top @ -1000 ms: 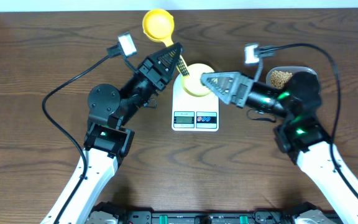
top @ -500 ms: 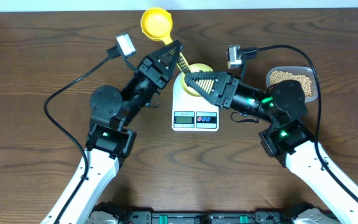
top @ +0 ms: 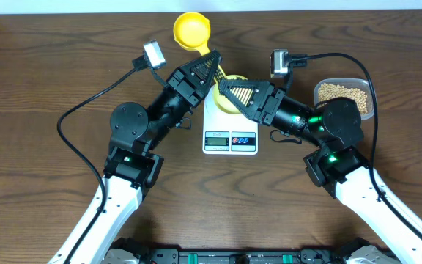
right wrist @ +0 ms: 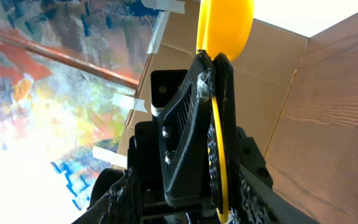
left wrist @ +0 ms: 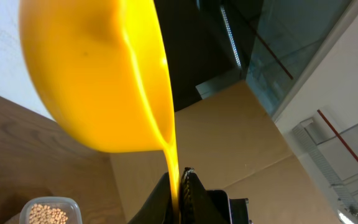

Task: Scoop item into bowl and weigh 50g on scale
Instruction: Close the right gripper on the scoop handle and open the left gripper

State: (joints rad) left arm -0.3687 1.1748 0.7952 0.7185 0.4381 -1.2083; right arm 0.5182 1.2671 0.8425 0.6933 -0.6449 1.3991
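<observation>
My left gripper (top: pixel 205 67) is shut on the thin handle of a bright yellow measuring spoon (top: pixel 191 31), whose cup points toward the table's far edge. In the left wrist view (left wrist: pixel 182 177) the handle sits pinched between the jaws and the cup (left wrist: pixel 98 74) looks empty. My right gripper (top: pixel 222 88) is open, its fingers (right wrist: pixel 253 199) straddling the handle's end (right wrist: pixel 219 205) and the left fingers. Both grippers hover over the pale-yellow bowl (top: pixel 228 108), which is mostly hidden, on the white scale (top: pixel 230 139). The beans (top: pixel 341 92) lie in a clear container at the right.
The clear bean container (top: pixel 366 86) stands right of the scale, behind my right arm, and shows low in the left wrist view (left wrist: pixel 48 211). Camera cables loop over both arms. Bare wooden table (top: pixel 35 88) lies to the left and in front.
My right gripper has swung left from beside the bowl to the spoon handle, uncovering the bean container. My left gripper has stayed almost in place with the spoon.
</observation>
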